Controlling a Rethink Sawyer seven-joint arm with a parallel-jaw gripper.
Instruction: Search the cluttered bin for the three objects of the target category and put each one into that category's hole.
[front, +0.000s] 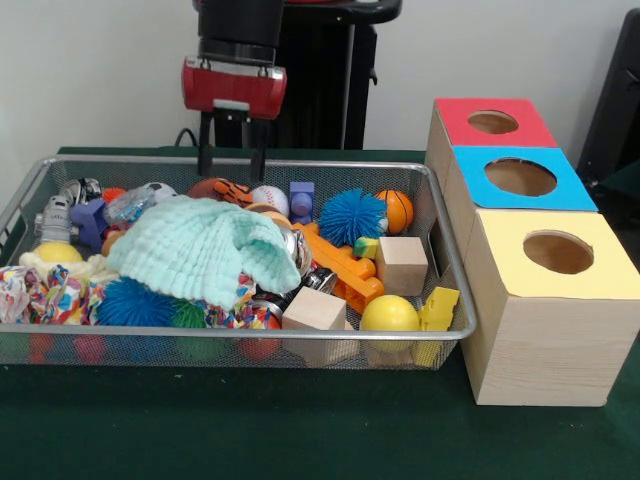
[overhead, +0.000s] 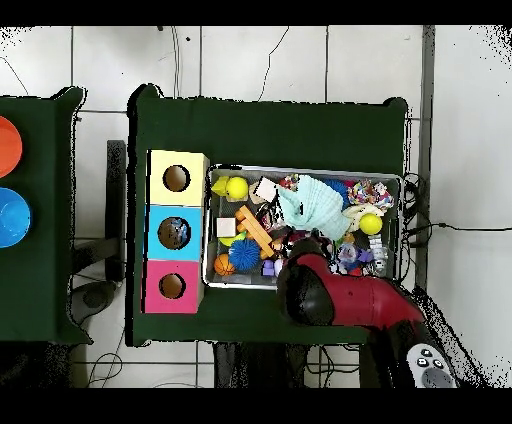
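The wire mesh bin (front: 240, 336) is full of toys; it also shows in the overhead view (overhead: 404, 215). One crumpled clear wrapper with blue print (front: 130, 206) lies at the bin's far left, beside a purple block. I cannot make out other wrappers; the clutter may hide them. My gripper (front: 231, 172) hangs above the bin's middle, open and empty, right of the wrapper. In the overhead view it shows beside the red arm (overhead: 325, 290). The red-topped box's hole (front: 492, 122) is at the far right, outside the bin, and shows in the overhead view (overhead: 172, 286).
A mint-green cloth (front: 200, 250) covers the bin's middle left. A silver can (front: 55, 216), a blue spiky ball (front: 350, 215), an orange ball (front: 397, 210), wooden cubes (front: 402, 265) and a yellow ball (front: 390, 314) fill the bin. Blue-topped (front: 520, 177) and yellow-topped (front: 558, 252) boxes stand nearer.
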